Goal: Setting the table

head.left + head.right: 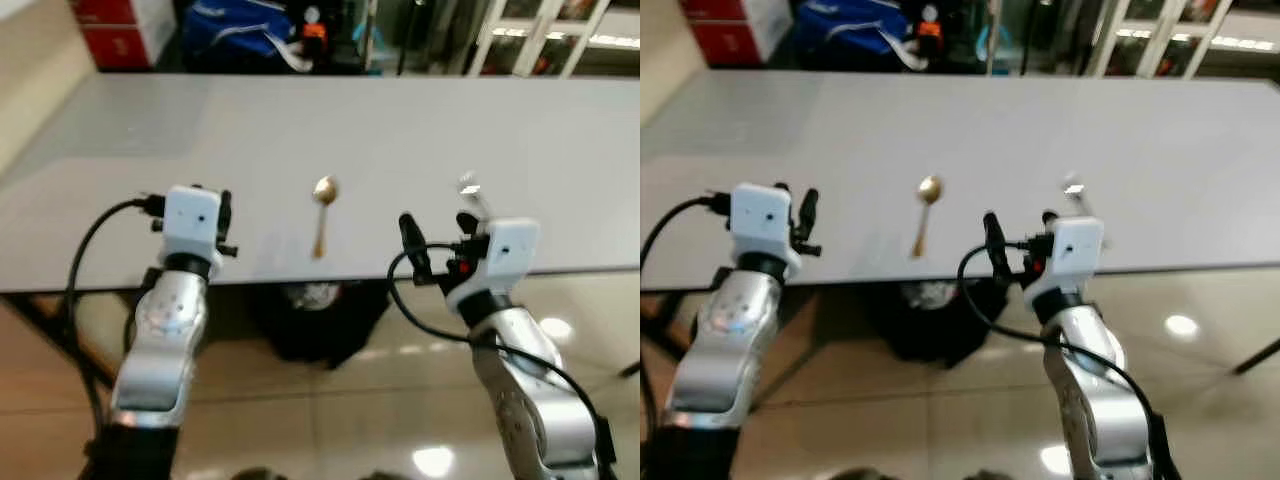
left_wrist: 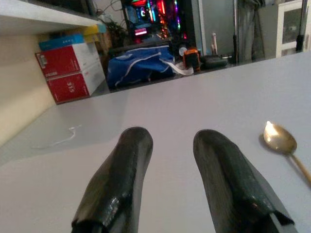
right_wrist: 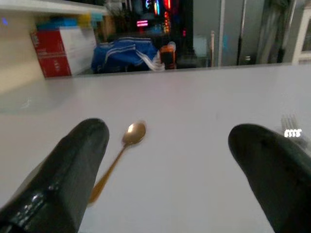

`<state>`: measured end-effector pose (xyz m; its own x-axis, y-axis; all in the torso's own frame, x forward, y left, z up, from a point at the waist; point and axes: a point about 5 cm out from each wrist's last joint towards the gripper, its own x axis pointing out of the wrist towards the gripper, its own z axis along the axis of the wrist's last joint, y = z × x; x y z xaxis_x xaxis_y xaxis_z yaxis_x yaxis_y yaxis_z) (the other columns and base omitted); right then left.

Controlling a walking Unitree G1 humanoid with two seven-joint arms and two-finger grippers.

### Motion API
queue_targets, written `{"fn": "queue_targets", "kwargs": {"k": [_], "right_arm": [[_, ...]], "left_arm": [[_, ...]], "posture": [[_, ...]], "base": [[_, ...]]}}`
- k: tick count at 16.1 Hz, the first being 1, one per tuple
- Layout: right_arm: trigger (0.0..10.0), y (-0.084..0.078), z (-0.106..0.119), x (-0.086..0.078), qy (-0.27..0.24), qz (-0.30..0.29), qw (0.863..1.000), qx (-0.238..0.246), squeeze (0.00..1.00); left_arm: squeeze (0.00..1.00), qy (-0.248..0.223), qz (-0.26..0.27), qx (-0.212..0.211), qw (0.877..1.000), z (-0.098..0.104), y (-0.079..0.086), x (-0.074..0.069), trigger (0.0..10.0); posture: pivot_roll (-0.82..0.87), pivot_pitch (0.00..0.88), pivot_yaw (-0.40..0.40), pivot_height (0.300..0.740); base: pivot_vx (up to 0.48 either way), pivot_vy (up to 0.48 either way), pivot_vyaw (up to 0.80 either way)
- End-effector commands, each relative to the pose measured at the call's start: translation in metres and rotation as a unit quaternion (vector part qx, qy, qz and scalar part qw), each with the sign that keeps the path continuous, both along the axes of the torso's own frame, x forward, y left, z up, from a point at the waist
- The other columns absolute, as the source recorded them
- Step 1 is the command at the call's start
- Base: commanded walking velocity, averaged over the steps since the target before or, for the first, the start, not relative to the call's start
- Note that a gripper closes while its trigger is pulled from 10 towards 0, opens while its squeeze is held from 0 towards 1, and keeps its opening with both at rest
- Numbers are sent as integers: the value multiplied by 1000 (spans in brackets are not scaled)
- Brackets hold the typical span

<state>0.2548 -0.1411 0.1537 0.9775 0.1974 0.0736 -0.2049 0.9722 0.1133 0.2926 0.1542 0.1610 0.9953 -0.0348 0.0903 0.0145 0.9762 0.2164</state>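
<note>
Gold-coloured metal spoon (image 1: 322, 209) lies flat on the pale grey matte surface (image 1: 300, 130), close to the near edge and roughly midway along it, bowl toward the far edge, handle pointing back to the near edge. Silver metal fork (image 1: 472, 195) also lies near the near edge, well apart from the spoon toward the surface's right end; its tines (image 3: 291, 130) face the far edge (bright glare on it, detail poor).

Left gripper (image 2: 167, 162): above the near edge, to the left of the spoon, not touching it. The two black fingers (image 2: 121, 179) stand a narrow gap apart, nothing between them; bare surface shows through the gap. In the left wrist view the spoon bowl sits just beside the outer finger.

Right gripper (image 3: 170, 160): at the near edge between spoon and fork, fingers spread wide, holding nothing. In the right wrist view the spoon handle runs close to one finger (image 3: 73, 165) and the fork tines show just past the other.

Beyond the far edge: blue fabric bag with white trim (image 2: 138, 65), red and white cardboard boxes (image 2: 68, 73), an orange and black object (image 2: 191, 57) (identity unclear). Glossy beige tiled floor (image 1: 400, 400) below the near edge, with a dark shape under the surface (cannot tell what).
</note>
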Motion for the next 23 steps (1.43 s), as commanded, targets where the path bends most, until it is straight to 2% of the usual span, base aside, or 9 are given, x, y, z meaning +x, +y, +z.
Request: {"fn": "queue_targets", "kwargs": {"k": [1, 21, 22, 23], "right_arm": [[10000, 1, 1, 1, 0, 2, 1000, 1, 0], [10000, 10, 8, 9, -12, 29, 999, 7, 0], [10000, 13, 9, 8, -15, 49, 999, 13, 306], [10000, 15, 10, 8, -16, 60, 998, 25, 1000]], "left_arm": [[0, -4, 0, 8, 1000, 3, -1, 1, 10000], [0, -14, 11, 2, 1000, 13, 4, 2, 10000], [0, -3, -16, -18, 1000, 13, 0, 1, 10000], [1000, -9, -27, -26, 999, 16, -3, -1, 10000]], "posture": [[-4, 13, -18, 740], [5, 19, -37, 740], [7, 22, -39, 740], [9, 24, -40, 740]], "base": [[0, 480, 0], [0, 480, 0], [0, 480, 0], [0, 480, 0]]}}
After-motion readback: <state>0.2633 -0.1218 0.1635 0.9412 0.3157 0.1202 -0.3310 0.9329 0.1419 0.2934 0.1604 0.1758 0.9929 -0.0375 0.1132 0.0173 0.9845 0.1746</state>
